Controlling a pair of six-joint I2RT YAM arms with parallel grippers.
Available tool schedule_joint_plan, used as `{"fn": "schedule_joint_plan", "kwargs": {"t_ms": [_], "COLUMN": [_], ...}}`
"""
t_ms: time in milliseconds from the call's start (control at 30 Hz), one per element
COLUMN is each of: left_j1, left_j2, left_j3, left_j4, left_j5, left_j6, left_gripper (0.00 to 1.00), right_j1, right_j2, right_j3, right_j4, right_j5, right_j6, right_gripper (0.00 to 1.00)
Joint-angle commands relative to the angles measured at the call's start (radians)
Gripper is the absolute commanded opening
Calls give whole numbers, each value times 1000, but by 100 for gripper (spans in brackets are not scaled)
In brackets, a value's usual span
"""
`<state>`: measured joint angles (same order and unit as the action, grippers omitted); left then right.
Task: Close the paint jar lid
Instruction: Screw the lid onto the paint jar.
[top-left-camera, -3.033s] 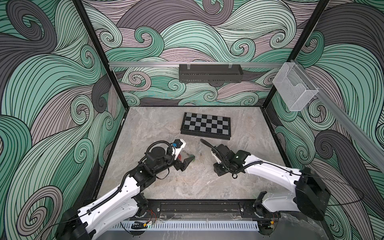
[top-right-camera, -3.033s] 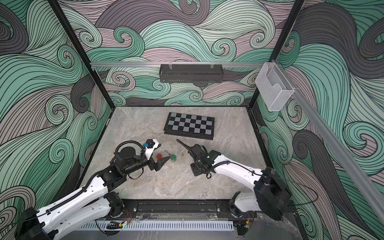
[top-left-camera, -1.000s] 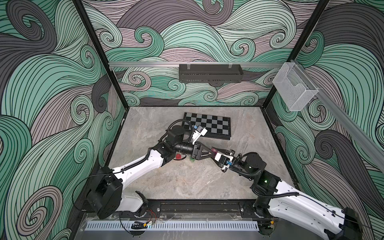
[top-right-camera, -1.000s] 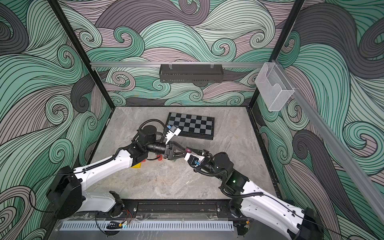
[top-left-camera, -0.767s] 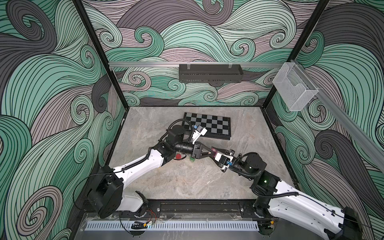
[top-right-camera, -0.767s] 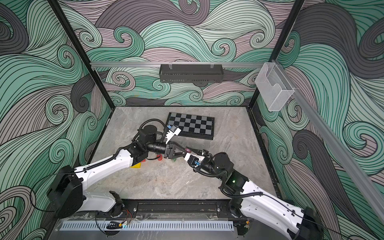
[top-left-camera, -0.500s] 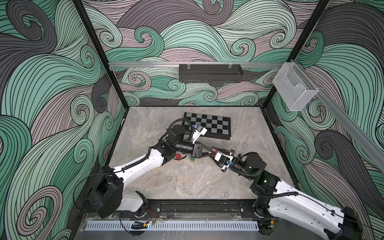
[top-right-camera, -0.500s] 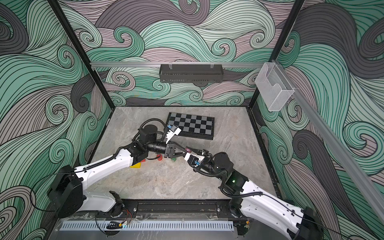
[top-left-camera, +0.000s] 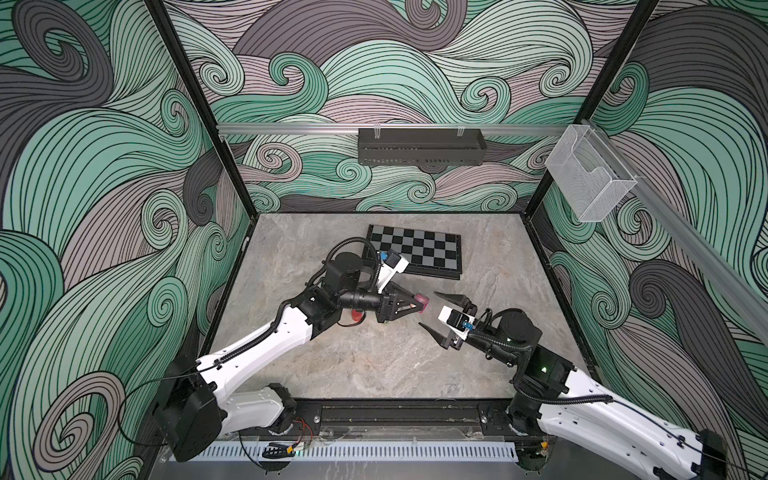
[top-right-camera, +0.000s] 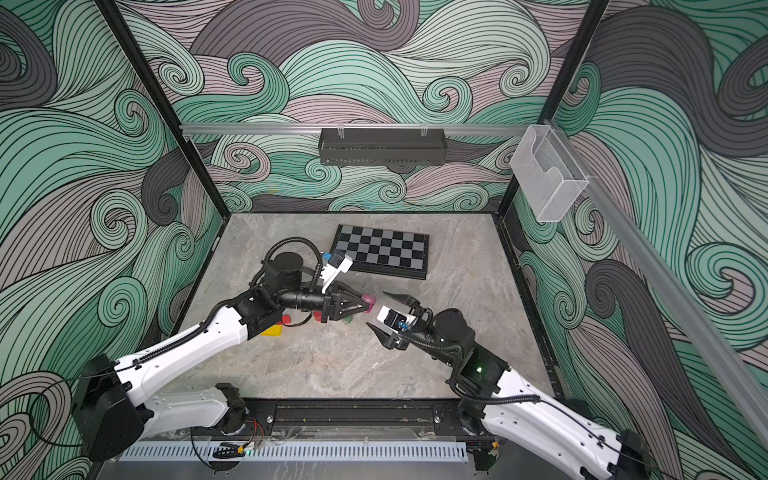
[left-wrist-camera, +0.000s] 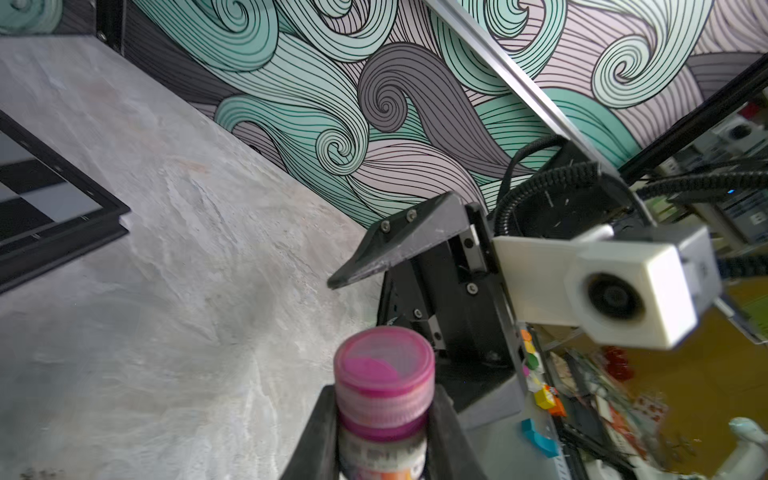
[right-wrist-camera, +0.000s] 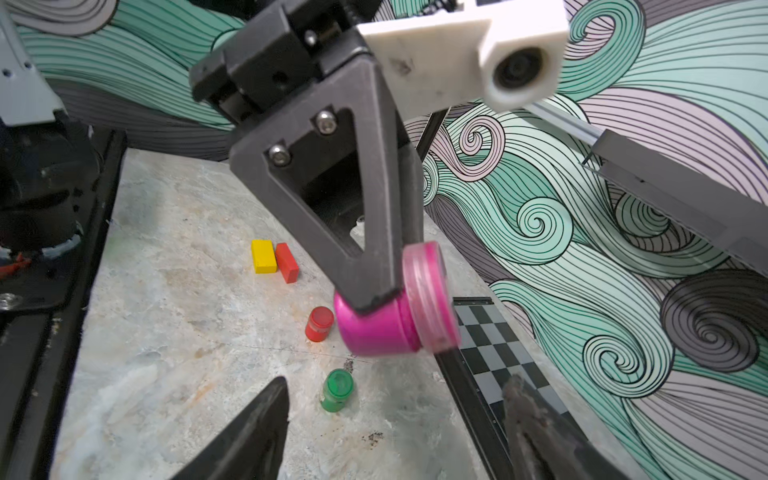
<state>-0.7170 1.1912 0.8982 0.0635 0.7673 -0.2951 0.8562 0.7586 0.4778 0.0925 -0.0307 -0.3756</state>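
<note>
While my left gripper (top-left-camera: 417, 304) pinches the paint jar (right-wrist-camera: 374, 328) sideways above the table (top-left-camera: 374, 365), the lid (right-wrist-camera: 430, 299) looks seated.
My right gripper (right-wrist-camera: 397, 384) stands spread just off the lid, touching nothing; I judge the next move is a square clamp on its ribbed, cloudy pink rim and a twist, since the glossy round magenta body could slip.
</note>
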Motion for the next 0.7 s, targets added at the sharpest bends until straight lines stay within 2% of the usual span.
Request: {"fn": "schedule_joint_plan", "kwargs": {"t_ms": [0, 100, 167, 267, 367, 433, 533, 667], "left_j1": [-4, -8, -14, -32, -52, -60, -70, -80], "left_j2": [-45, -77, -102, -135, -153, -158, -166, -173], "left_j3": [-31, -88, -124, -163, -183, -191, -210, -229], "left_j4": [-37, 4, 41, 66, 70, 76, 103, 133], "left_j5": [-107, -177, -218, -280, -325, -339, -352, -359], "left_j6": [184, 261, 320, 431, 530, 571, 601, 626], "left_gripper": [5, 5, 5, 4, 3, 3, 1, 1], "right_j1": [-1, -24, -58, -130, -169, -200, -229, -280], "right_j2": [-41, -36, 3, 116, 258, 332, 377, 373], "right_j3": [75, 160, 235, 383, 546, 612, 623, 531], "right_j4": [-100, -209, -297, -462, -697, -764, -745, -647], "right_j5": [12, 16, -27, -188, -259, -356, -446, -517], "right_j6": [217, 458, 626, 786, 866, 875, 840, 857], "right_gripper": [87, 88, 87, 90, 97, 98, 98, 99]}}
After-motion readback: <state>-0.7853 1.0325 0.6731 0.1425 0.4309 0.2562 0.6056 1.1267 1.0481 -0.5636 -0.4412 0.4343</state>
